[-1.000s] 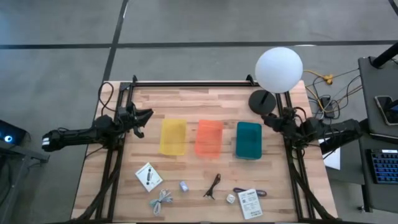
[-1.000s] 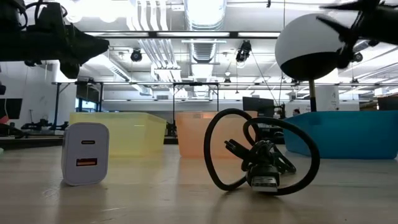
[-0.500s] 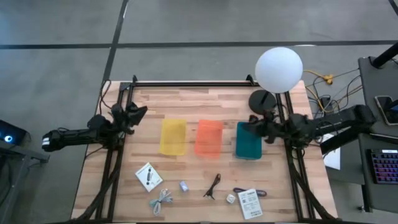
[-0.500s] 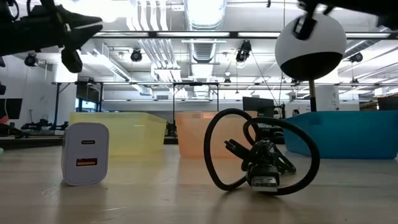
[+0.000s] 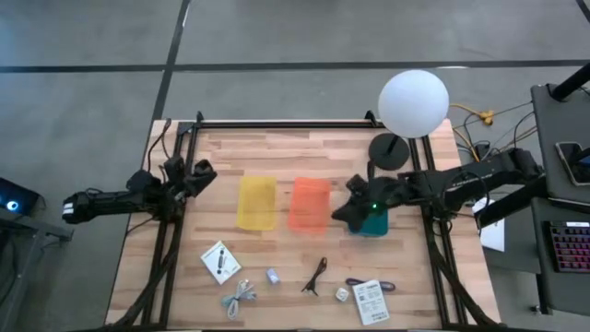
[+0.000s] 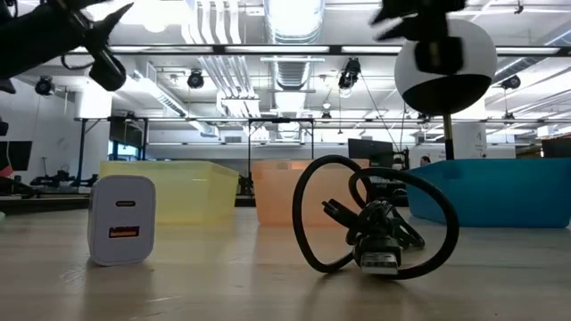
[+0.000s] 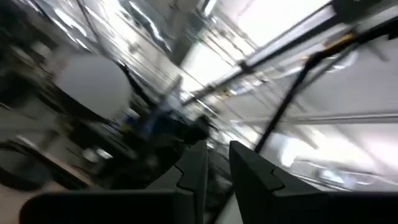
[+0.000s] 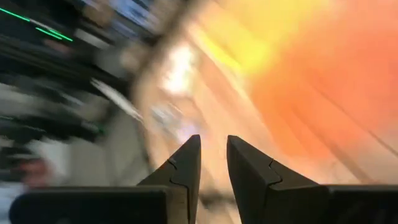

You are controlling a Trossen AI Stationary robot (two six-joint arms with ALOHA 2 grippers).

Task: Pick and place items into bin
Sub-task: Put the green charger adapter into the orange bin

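High view: right gripper (image 5: 350,208) is hanging over the gap between the orange bin (image 5: 310,204) and the teal bin (image 5: 369,208), holding nothing. Its wrist view is showing the two dark fingers (image 8: 181,171) close together with a narrow gap, nothing between them. Left gripper (image 5: 198,171) is sitting at the table's left edge, beside the yellow bin (image 5: 256,202); fingers nearly together too, empty.

Judging the step: approach phase, no item picked yet. All items are lying along the near edge of the wooden table (image 5: 277,148), well apart from the bins:
- white packet (image 5: 220,261), flat, printed, angled
- pale coiled cable (image 5: 239,298), thin, floppy
- small charger cube (image 5: 273,276), hard white plastic, squared corners
- dark USB cable, slim, elongated
- tiny white cube (image 5: 341,294)
- black cord loop (image 5: 358,283), touching the white card (image 5: 371,300)

Next move, as I read it: right arm needs to come toward the near edge, spread its fingers, and drop onto one item. Flat packets and cards look hard to pinch off the wood; cables may snag.

White globe lamp (image 5: 413,101) is standing at the far right corner, not part of the job.
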